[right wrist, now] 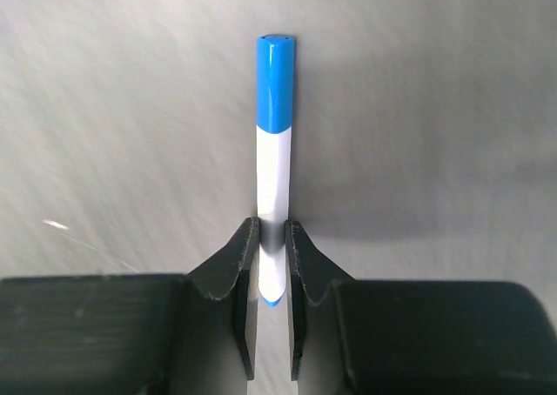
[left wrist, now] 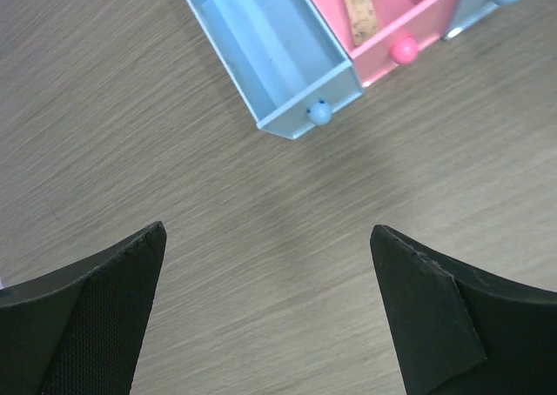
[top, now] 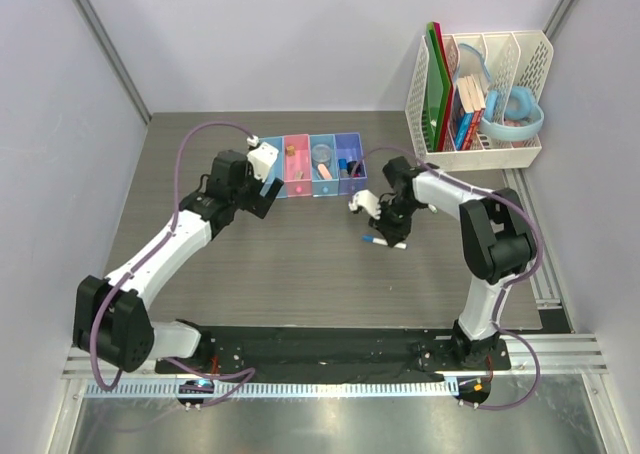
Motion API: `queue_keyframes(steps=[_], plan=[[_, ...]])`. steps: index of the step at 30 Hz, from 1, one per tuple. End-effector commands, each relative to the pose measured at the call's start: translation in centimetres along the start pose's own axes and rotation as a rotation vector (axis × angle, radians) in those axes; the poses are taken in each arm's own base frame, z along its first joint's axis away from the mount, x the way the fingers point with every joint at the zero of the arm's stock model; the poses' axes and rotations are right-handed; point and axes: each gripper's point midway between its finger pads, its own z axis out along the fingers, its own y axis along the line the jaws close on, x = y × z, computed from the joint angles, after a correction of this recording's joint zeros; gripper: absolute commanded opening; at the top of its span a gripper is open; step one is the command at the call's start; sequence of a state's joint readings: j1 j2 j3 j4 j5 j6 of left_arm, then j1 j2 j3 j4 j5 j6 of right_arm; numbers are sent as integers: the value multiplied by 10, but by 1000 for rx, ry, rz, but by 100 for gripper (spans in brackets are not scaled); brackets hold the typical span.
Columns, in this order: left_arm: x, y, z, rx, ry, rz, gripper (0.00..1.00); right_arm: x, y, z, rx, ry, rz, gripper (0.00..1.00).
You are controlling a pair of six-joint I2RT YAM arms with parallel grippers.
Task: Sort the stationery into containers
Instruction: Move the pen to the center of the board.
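grey wood-grain table (top: 300, 274) holds four joined translucent plastic bins (top: 309, 164). near them, one white blue-capped pen (right wrist: 273, 151), pinched at its tail by the right gripper (right wrist: 273, 230), points cap-first straight outward; left gripper (left wrist: 267, 230) gapes wide.

Bright, even light, faint soft shadows; table (right wrist: 104, 108) blurred under right wrist.

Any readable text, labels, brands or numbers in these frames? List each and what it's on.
No text can be read in any view.
Too small to read: book spines in the white rack.
No print visible: pen held by the right gripper, on the side shown.
No labels visible: bins.
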State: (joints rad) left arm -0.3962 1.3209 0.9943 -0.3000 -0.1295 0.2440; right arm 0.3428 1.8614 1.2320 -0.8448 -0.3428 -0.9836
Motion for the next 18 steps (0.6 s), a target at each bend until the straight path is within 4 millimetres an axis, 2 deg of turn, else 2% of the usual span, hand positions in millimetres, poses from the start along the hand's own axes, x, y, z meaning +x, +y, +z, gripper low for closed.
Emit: queue_keyframes(steps=[1,4,11,15,18], plan=[[-1,-18,-16,118,-26,25,100,-38,34,6,-28,-21,-56,15],[11,-31,-21,191,-17,78,100,-63,37,18,-18,-22,-105,15],[38,-32,-20,185,27,155,100,-109,20,35,39,-41,-148,15],[46,-33,-24,177,20,163,100,-141,15,32,87,-83,-173,15],[51,-32,-25,170,19,163,100,-162,17,25,95,-144,-166,24]])
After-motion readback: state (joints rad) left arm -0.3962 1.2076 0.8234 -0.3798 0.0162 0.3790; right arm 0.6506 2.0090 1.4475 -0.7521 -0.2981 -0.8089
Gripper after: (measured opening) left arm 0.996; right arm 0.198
